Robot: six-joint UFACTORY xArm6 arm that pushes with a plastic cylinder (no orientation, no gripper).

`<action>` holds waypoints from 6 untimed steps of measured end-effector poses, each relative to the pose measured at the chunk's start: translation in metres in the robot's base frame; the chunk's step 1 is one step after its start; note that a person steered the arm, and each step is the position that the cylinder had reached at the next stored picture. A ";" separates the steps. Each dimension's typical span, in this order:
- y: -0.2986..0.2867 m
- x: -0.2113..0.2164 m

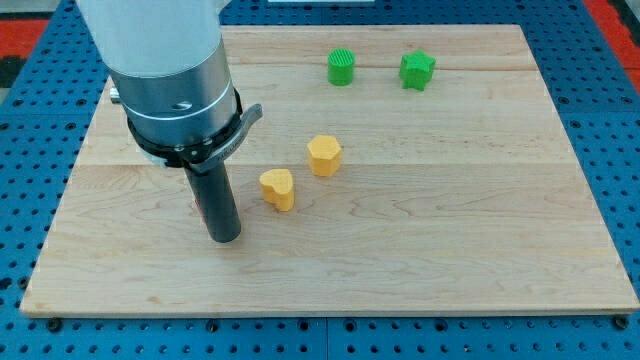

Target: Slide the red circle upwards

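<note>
Rod tip [224, 238] down on the bench [420, 260], hiding most of a red block [197, 208].
Two yellow blocks — heart [278, 188], hexagon [324, 155] — sit right; two green blocks [342, 67] [417, 70] far right. No claw is fitted.

A white upper arm casing [150, 30] meets a silver metal cylinder [180, 95], black clamp ring [215, 145] and dark rod [215, 195].

arm: enters from view's top left, rod upright | my tip [224, 238]: down at board level

two green blocks [341, 67] [417, 70], two yellow blocks [278, 188] [324, 155]
</note>
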State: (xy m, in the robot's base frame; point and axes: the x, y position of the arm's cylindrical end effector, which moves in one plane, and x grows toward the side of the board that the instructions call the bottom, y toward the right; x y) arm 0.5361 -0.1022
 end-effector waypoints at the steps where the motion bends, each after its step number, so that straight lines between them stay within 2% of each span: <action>1: 0.010 0.038; 2: -0.001 0.014; 3: -0.038 -0.039; 4: -0.038 -0.103; 6: -0.003 -0.057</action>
